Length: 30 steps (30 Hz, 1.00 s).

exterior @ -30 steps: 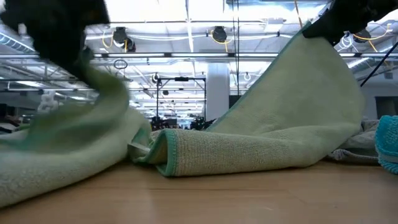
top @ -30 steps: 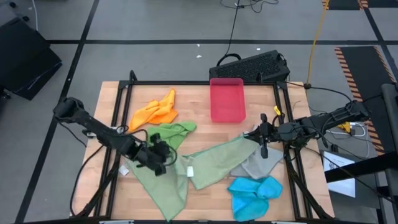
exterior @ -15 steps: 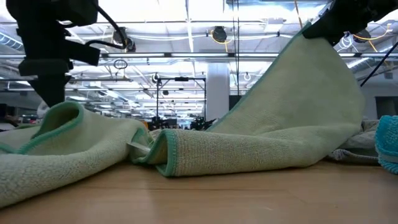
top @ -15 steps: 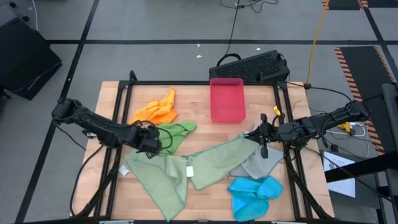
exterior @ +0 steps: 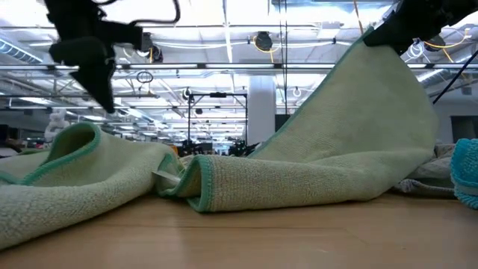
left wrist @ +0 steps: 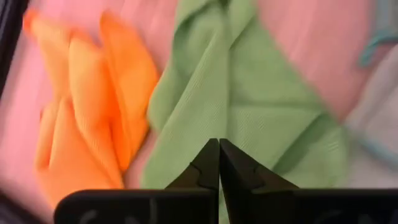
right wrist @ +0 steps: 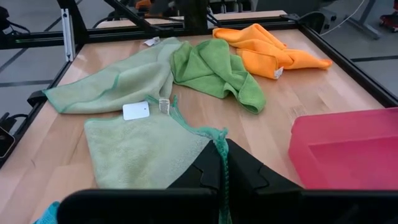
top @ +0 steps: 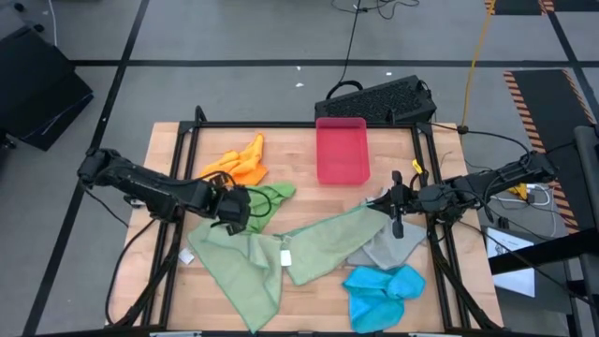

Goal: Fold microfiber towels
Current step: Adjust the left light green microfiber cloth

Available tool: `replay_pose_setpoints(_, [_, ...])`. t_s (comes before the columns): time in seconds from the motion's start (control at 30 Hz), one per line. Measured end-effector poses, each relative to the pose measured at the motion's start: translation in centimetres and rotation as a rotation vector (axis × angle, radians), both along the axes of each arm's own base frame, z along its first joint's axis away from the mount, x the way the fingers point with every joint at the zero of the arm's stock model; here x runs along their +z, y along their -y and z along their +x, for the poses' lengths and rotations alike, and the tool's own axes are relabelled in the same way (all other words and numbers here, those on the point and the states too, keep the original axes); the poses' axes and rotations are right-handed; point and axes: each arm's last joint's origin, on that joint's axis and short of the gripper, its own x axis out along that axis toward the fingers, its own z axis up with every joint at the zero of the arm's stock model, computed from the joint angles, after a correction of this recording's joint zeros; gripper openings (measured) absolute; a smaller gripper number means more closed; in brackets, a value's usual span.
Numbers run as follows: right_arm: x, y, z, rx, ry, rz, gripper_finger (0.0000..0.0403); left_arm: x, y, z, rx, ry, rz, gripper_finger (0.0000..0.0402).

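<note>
A pale sage green towel (top: 309, 248) lies across the middle of the table. Its right corner is raised in my shut right gripper (top: 387, 208), and its left part rests in a loose fold (exterior: 75, 142). My left gripper (top: 248, 210) hangs shut and empty above the table. It is over the near edge of the bright green towel (left wrist: 249, 106), which lies crumpled beside the orange towel (left wrist: 93, 112). A grey towel (top: 393, 248) and a bright blue towel (top: 384, 290) lie bunched at the near right. My right gripper pinches the sage towel's hemmed corner (right wrist: 219, 144) between its two fingers. It comes in from the table's right, slanting a little downward. That corner (exterior: 381, 41) is lifted clear. The cloth slopes down from it to the table, where the rest lies.
A pink-red tray (top: 342, 150) stands at the far middle. A black frame (top: 309, 124) runs along the table's edges, and a bulky black case lies beyond the far edge. Bare wood shows at the near left corner (top: 192, 300).
My left gripper has let go of the sage towel's left part, which has dropped and now lies on the table in a loose fold. The gripper has risen and moved toward the far edge, over the bright green towel, tipping more steeply downward.
</note>
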Motion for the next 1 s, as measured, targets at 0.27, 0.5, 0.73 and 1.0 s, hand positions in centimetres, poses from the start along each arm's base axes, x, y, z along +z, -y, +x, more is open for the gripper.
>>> replay_pose_setpoints(0.27, [0.0, 0.0, 0.0, 0.000, 0.000, 0.001, 0.0002, -0.1, 2.1, 2.3, -0.205, 0.208, -0.092, 0.0063])
replay_pose_setpoints(0.5, [0.0, 0.0, 0.0, -0.007, 0.001, 0.018, 0.0002, -4.0, 4.0, 2.9, -0.296, 0.240, -0.140, 0.0198])
replay_pose_setpoints(0.73, [0.0, 0.0, 0.0, -0.008, 0.002, 0.018, 0.0002, -8.3, 5.0, 3.9, -0.453, 0.162, -0.272, 0.0242])
replay_pose_setpoints(1.0, [0.0, 0.0, 0.0, -0.008, 0.001, 0.018, 0.0002, -7.6, 5.2, 4.0, -0.565, 0.098, -0.224, 0.0031])
